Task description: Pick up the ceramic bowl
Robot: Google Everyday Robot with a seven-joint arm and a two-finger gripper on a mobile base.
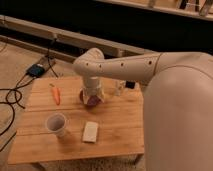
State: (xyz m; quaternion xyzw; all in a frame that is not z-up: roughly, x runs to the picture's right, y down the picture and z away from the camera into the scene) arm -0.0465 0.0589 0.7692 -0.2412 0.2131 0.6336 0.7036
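Note:
The ceramic bowl (93, 101) is a small dark maroon bowl near the middle of the wooden table (120, 125), mostly covered by my arm's wrist. My gripper (92, 96) reaches straight down onto the bowl from above. The white arm (125, 67) stretches in from the right and hides the bowl's back part.
A white cup (56, 124) stands at the front left. An orange carrot (55, 94) lies at the back left. A pale rectangular block (90, 132) lies at the front middle. A small clear object (119, 89) stands behind the bowl at right. Cables (12, 97) lie on the floor at left.

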